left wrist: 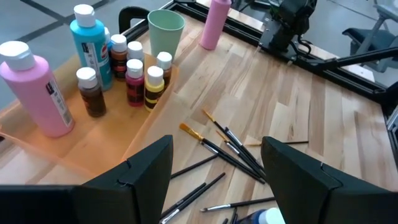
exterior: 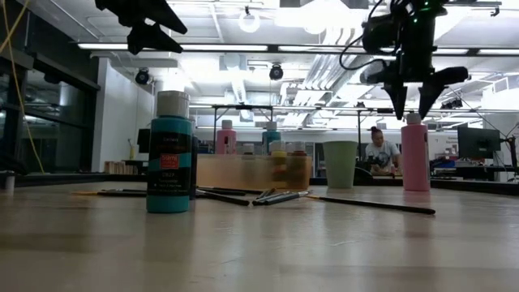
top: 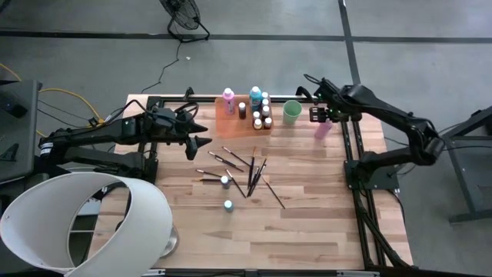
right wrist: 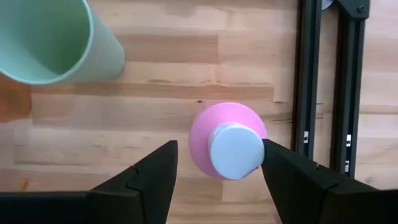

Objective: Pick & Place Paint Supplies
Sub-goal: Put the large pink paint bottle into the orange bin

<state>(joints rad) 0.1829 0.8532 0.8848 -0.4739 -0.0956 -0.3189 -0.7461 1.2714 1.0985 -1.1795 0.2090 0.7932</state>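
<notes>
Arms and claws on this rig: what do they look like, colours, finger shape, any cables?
Both arms are black, jointed segments with loose black cables looped along them. The left claw and right claw each have two matte black fingers, broad, flat and wedge-shaped with angular edges, tapering to points in the low view. No markings are legible.

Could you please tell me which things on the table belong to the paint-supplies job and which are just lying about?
Part of the job:
- pink bottle under the right gripper
- bottles in the orange tray
- one teal and one dark blue bottle standing loose
- scattered paintbrushes

Just lying about:
- green cup
- white lampshade
- floor fan
</notes>
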